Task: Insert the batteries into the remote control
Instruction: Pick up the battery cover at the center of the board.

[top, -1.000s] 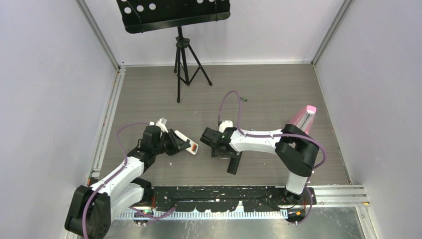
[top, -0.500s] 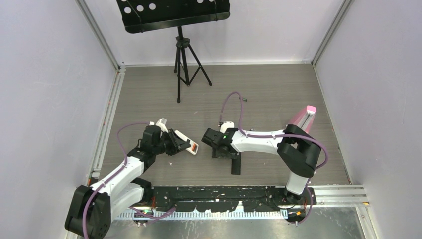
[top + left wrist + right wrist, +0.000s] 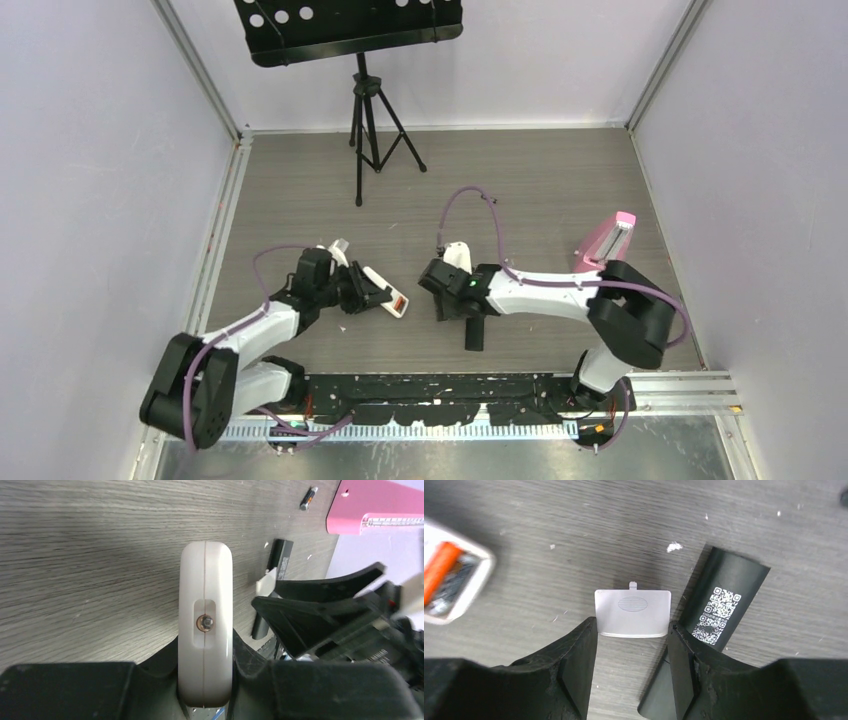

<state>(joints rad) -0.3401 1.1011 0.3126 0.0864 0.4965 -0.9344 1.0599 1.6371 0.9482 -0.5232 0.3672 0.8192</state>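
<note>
My left gripper is shut on the white remote, which shows end-on between the jaws in the left wrist view. An orange battery sits in its open compartment. My right gripper points down at the table. Its fingertips press both side edges of the grey battery cover, which is held up off the table. A black remote with a QR label touches the right finger. One dark battery lies far off. The other batteries are out of view.
A pink box stands at the right. A black music stand stands at the back. Purple cables loop above both arms. Grey walls close in the table on three sides.
My left gripper has carried the white remote a little right and nearer. My right gripper has closed in place on the cover. The black remote has slid slightly.
</note>
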